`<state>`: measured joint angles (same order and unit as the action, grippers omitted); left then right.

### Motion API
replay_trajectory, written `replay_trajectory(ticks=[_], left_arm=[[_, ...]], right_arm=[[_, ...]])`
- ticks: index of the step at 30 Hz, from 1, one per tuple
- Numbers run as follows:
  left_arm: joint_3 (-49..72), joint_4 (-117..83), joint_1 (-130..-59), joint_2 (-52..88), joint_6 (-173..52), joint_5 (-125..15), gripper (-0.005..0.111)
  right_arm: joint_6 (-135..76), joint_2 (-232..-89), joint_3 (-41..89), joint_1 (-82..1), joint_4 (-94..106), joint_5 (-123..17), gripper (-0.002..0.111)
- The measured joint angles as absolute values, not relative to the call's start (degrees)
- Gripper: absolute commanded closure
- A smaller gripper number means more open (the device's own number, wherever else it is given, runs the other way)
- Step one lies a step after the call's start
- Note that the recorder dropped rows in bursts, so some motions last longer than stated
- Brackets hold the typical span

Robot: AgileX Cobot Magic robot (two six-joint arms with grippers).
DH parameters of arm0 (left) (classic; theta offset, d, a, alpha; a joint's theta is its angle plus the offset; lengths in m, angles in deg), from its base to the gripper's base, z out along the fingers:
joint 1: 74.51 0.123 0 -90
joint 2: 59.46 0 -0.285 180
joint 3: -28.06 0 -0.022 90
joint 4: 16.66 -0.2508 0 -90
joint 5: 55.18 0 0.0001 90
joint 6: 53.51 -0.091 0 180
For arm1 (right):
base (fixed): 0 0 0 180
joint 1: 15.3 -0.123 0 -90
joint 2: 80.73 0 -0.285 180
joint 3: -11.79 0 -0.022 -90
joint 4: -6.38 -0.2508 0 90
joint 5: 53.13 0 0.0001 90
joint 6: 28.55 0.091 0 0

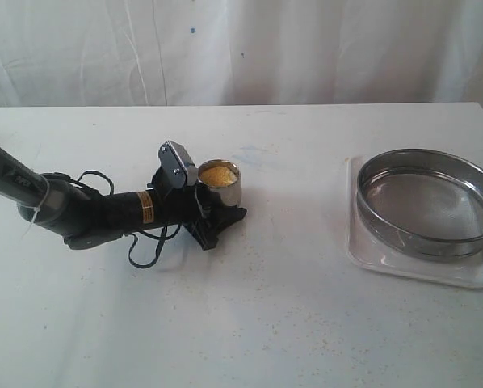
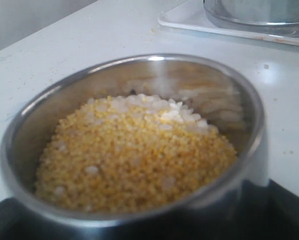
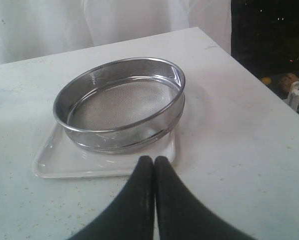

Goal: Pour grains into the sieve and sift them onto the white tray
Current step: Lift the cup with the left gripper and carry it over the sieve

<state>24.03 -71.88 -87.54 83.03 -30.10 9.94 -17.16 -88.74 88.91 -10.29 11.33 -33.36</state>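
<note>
One orange arm label (image 1: 147, 208), unreadable, grains (image 1: 216, 172) in steel cup (image 1: 225, 194)

A small steel cup (image 2: 139, 75) fills most of the view. It is nearly full of the grains (image 2: 134, 160), golden-yellow ones with a patch of paler whitish grains at the cup's far side. The dark fingers (image 2: 289, 210) of the left gripper (image 2: 149, 227) lie against the cup's outer wall on both sides. Beyond the cup, well apart from it on the white table (image 2: 64, 45), a corner of the white tray (image 2: 189, 17) shows, with the sieve (image 2: 259, 12) standing on it.
</note>
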Motion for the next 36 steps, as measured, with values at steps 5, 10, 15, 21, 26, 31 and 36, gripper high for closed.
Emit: replay_trajectory(ticks=[5, 10, 15, 21, 26, 31, 36], left_arm=[[24.03, -71.09, -87.67, 83.03, -30.10, 9.81, 0.107], [24.03, -69.42, -87.67, 83.49, -29.13, 11.01, 0.107], [24.03, -67.55, -87.67, 83.59, -27.11, 12.16, 0.107], [24.03, -67.09, -87.67, 83.59, -26.90, 12.26, 0.107], [24.03, -66.96, -87.67, 83.59, -26.90, 12.26, 0.107], [24.03, -66.96, -87.67, 83.59, -26.90, 12.40, 0.107], [24.03, -67.23, -87.67, 83.59, -27.65, 12.40, 0.107]], right_arm=[[-17.16, -88.74, 88.91, -10.29, 11.33, -33.36, 0.108], [-17.16, -88.74, 88.91, -10.29, 11.33, -33.36, 0.108], [-17.16, -88.74, 88.91, -10.29, 11.33, -33.36, 0.108], [-17.16, -88.74, 88.91, -10.29, 11.33, -33.36, 0.108], [-17.16, -88.74, 88.91, -10.29, 11.33, -33.36, 0.108], [-17.16, -88.74, 88.91, -10.29, 11.33, -33.36, 0.108], [-17.16, -88.74, 88.91, -10.29, 11.33, -33.36, 0.108]])
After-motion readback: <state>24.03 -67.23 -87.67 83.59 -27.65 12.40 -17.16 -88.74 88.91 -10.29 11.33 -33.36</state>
